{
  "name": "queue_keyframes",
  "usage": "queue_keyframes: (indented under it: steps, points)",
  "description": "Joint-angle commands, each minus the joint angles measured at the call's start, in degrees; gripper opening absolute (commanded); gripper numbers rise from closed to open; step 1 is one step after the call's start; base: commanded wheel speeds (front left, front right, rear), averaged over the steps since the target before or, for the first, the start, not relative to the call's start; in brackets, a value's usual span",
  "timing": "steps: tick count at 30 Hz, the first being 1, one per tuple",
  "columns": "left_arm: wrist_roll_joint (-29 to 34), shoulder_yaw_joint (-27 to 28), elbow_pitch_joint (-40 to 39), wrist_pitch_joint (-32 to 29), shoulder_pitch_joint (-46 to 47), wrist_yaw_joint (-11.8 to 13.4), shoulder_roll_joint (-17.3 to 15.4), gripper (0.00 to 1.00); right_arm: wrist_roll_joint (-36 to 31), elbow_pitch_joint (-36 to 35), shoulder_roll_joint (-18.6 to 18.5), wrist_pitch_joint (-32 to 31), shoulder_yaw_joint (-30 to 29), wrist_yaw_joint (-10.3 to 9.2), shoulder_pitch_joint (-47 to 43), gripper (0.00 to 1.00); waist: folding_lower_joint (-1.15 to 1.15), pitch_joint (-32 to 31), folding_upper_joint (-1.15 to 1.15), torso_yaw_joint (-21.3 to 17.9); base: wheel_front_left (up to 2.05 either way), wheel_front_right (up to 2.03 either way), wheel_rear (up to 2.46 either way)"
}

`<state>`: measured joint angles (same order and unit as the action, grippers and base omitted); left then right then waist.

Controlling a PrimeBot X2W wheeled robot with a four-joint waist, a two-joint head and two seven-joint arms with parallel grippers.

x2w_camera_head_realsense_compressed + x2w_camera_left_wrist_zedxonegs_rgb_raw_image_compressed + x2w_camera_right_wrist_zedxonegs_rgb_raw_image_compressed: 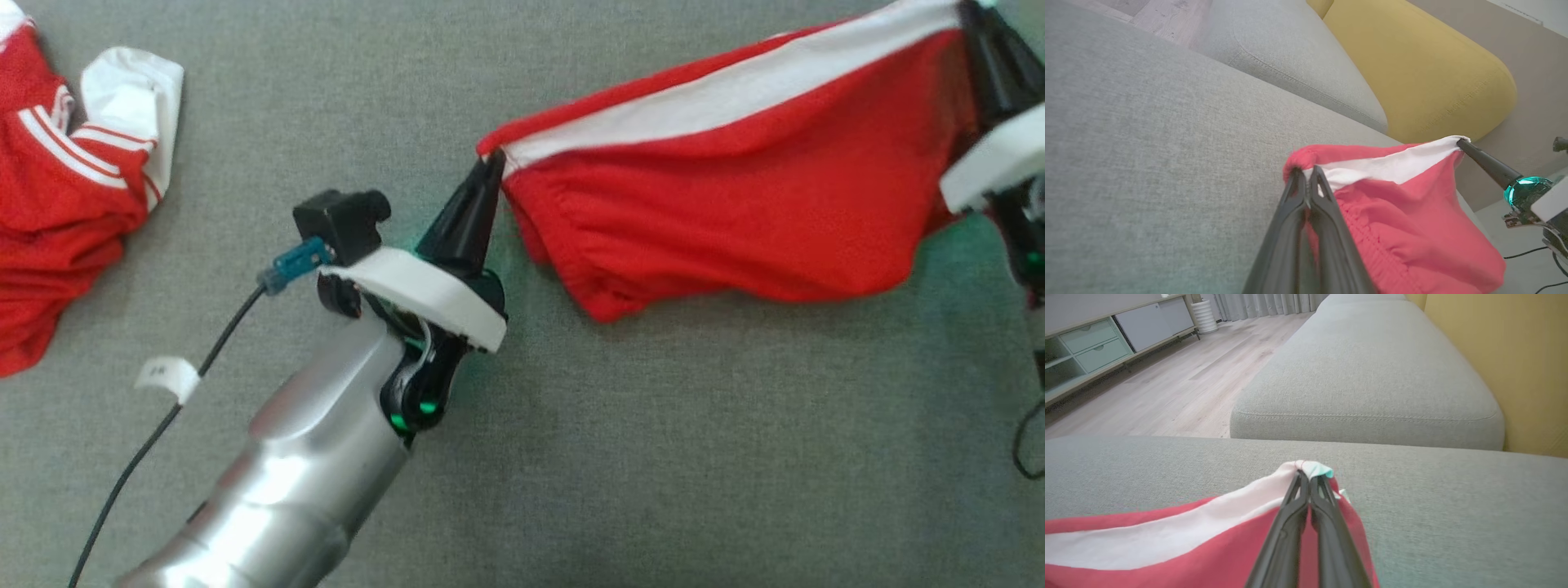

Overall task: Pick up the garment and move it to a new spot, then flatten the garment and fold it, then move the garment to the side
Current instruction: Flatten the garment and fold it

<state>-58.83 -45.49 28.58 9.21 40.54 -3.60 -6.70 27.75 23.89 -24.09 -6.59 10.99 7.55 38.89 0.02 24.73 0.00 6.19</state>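
Note:
A red garment with a white band [735, 180] hangs stretched between my two grippers above the grey sofa seat [571, 457]. My left gripper [492, 162] is shut on its left corner, seen close up in the left wrist view [1306, 173]. My right gripper [971, 20] is shut on the opposite corner at the top right; in the right wrist view [1308, 477] the fingers pinch the white edge. The red cloth [1412, 228] sags below the taut band [1167, 539].
A second red and white garment [65, 180] lies crumpled at the far left of the seat. A yellow back cushion [1421, 73] stands behind the sofa, another grey seat cushion [1372, 375] adjoins, and wooden floor [1167, 375] lies beyond the edge.

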Motion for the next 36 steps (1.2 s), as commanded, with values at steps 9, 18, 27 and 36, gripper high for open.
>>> queue_keyframes:
  steps: [9,18,27,36]
  points:
    - [2.12,1.44,5.62,3.10,2.02,-0.96,-0.27,1.00,8.28,5.12,-1.58,8.79,8.98,-0.06,5.55,1.00,-0.02,-0.42,0.00,-3.02,0.00,0.00,0.00]
    - [15.37,8.36,-0.28,5.75,-3.66,7.14,-2.44,1.00,15.01,4.05,-7.03,13.25,12.69,-0.06,0.35,1.00,-0.02,-4.83,0.00,-5.45,0.00,0.00,0.00]
    - [35.45,17.68,-18.83,5.77,-22.07,13.07,1.56,1.00,17.03,7.56,-8.60,12.41,11.83,-0.06,-7.11,1.00,-0.02,-6.78,0.00,-0.84,0.00,0.00,0.00]
    - [42.09,17.24,-25.19,5.78,-30.07,13.67,3.66,1.00,15.84,20.10,-6.99,11.34,8.75,-0.06,-3.51,1.00,-0.02,-5.43,0.00,5.97,0.00,0.00,0.00]
